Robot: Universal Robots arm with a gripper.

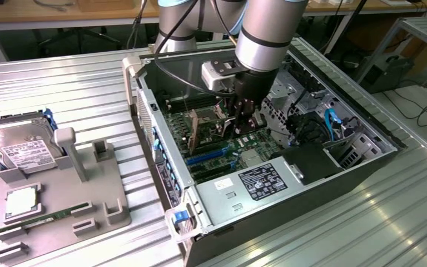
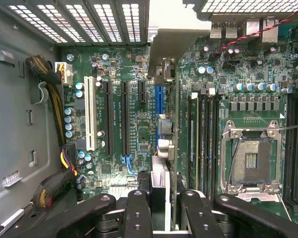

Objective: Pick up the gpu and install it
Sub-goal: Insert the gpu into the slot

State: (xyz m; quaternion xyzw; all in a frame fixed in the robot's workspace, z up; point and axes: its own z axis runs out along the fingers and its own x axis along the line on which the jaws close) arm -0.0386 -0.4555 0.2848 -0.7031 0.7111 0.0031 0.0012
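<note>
We see an open dark metal computer case (image 1: 362, 167) lying on its side on a ribbed aluminium table (image 1: 65, 94). Inside it sits a green motherboard (image 2: 139, 129) with black and white expansion slots, a blue slot (image 2: 159, 99), an empty silver processor socket (image 2: 251, 158), bundled cables in one corner, and a grey power supply box with a dark label (image 1: 262, 181) near the exterior view's bottom.

At the exterior view's left, a grey moulded holder tray (image 1: 87, 214) carries a boxy silver hard drive with a white label (image 1: 20, 147), a narrow green memory stick (image 1: 46, 217) and a small square silver chip (image 1: 20, 201).

The black gripper (image 2: 159, 198) reaches down into the case over the motherboard. Its fingers (image 2: 137, 210) pinch the thin flat gpu card (image 2: 161, 144) between them, edge-on to the wrist view. The card stands upright above the board, just beside the blue slot, with its silver metal end bracket (image 2: 171, 37) facing the perforated rear wall of the case.

We cannot tell whether the card's lower edge is in the slot or just above it; in the exterior view the arm (image 1: 269, 33) and gripper hide most of the card.
</note>
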